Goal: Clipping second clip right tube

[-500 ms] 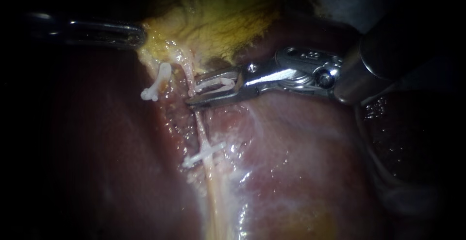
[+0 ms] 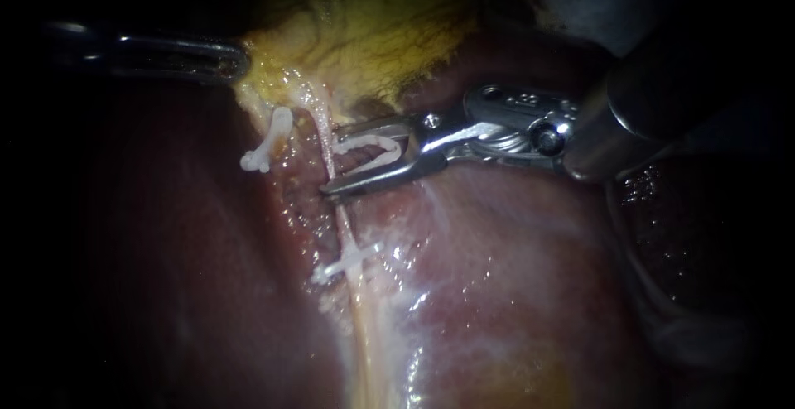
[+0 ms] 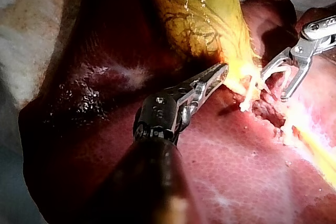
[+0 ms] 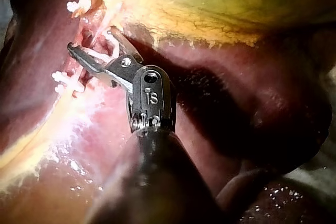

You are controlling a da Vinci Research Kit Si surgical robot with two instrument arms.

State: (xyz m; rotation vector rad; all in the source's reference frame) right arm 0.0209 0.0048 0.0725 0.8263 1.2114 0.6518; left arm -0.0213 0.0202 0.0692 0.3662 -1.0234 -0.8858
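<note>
Slender steel right instrument is reaching the pale right tube, its claw wide and holding an open white plastic clip — next comes squeezing it shut squarely. The left instrument's claw is gripping the yellowish gallbladder.

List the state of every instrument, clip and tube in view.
left instrument: jaws shut on the edge of the gallbladder.
right instrument: jaws wide apart, holding the new clip.
new clip: open, at the right tube, not yet closed.
lower clip: closed across the right tube.
left clip: closed, near the gallbladder's edge.
right tube: in one piece.
</note>
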